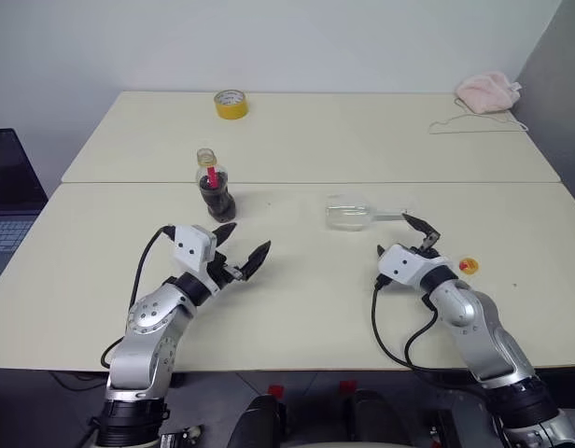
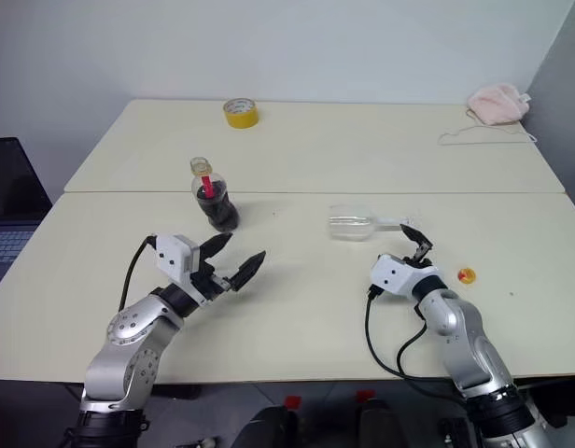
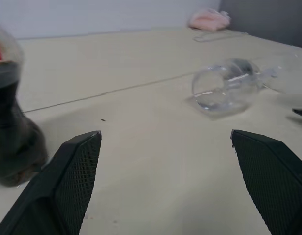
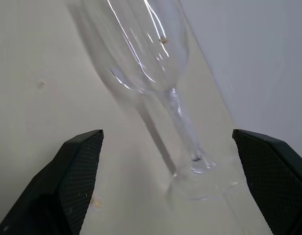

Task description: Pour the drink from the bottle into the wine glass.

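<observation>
Glass [image 1: 348, 214] lying on its side mid-worktop [image 1: 297, 308], foot just ahead of the wide-open right gripper [image 1: 420, 231], could roll away if nudged, while the uncapped bottle [image 1: 214, 184] standing beyond the wide-open left gripper [image 1: 243, 245] could tip and spill.

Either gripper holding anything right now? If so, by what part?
Nothing held. Left gripper is open near the bottle; right gripper is open by the stem end of the wine glass, which lies on its side.
</observation>
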Controlling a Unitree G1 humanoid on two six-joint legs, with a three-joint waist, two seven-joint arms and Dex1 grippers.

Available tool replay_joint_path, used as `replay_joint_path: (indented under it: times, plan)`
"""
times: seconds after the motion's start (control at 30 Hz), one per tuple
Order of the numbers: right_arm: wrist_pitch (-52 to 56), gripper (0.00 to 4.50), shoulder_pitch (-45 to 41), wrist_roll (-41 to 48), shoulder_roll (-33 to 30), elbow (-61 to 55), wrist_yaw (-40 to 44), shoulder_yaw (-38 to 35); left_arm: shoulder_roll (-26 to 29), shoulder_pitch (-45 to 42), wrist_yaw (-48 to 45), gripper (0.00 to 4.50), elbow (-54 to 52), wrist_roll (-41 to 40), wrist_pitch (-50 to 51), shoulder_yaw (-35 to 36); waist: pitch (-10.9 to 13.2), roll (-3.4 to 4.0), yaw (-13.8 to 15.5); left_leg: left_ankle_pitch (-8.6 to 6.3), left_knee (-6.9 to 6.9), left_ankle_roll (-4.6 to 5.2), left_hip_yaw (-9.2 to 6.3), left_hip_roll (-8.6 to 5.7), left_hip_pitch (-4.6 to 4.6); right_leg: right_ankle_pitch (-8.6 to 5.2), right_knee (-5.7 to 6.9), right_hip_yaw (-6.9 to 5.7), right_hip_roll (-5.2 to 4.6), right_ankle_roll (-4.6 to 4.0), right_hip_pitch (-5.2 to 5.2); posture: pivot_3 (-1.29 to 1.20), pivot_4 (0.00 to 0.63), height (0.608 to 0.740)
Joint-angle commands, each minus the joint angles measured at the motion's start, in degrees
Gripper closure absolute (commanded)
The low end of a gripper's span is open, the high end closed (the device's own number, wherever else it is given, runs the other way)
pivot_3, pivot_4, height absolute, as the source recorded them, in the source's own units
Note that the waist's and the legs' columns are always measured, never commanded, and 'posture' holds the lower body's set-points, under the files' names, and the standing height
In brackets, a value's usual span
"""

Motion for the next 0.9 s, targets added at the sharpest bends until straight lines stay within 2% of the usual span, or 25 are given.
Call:
replay_joint_path:
  times: [0.03,0.27,0.5,0.87,0.9]
  plan:
    - [2.6,0.0,-3.4,-4.5,0.4,2.5,-2.8,0.3,1.6,-0.8,-2.8,0.03,-0.9,-1.1,0.5,-0.8,0.0,0.0,0.0,0.0,-0.01,0.0,0.0,0.0,0.01,0.0,0.0,0.0,0.0,0.0,0.0,0.0,0.15,0.74]
    - [1.3,0.0,-6.8,-5.6,1.6,9.3,-5.5,2.1,2.0,-1.8,-5.2,0.03,1.6,-0.3,-0.7,-1.3,0.0,0.0,-0.1,0.0,-0.01,0.0,0.01,0.02,0.01,0.0,-0.09,0.0,0.0,0.0,0.04,0.0,0.15,0.74]
    - [1.0,0.0,-15.5,-12.3,3.6,23.5,-12.2,8.1,1.8,-3.0,-7.6,0.03,7.8,0.7,-5.4,-1.1,0.0,0.0,-0.7,0.0,-0.04,-0.01,0.0,0.07,0.1,0.0,-0.09,-0.03,0.05,-0.01,0.08,0.0,0.15,0.74]
    - [-3.1,0.0,-29.0,-12.2,6.9,46.0,-16.9,11.9,1.4,-3.5,-7.6,0.03,8.3,1.2,-6.4,-1.7,-0.1,-0.1,-1.6,0.0,-0.11,-0.01,0.06,0.08,0.43,0.0,-0.16,0.01,0.04,-0.01,0.41,0.0,0.15,0.74]
    - [-3.7,0.18,-30.4,-12.1,7.2,48.3,-17.5,12.1,1.3,-3.6,-7.4,0.01,8.1,1.2,-6.2,-1.7,-0.1,-0.1,-1.6,0.0,-0.1,-0.01,0.06,0.08,0.44,0.01,-0.17,0.02,0.03,-0.01,0.42,0.0,0.15,0.74]
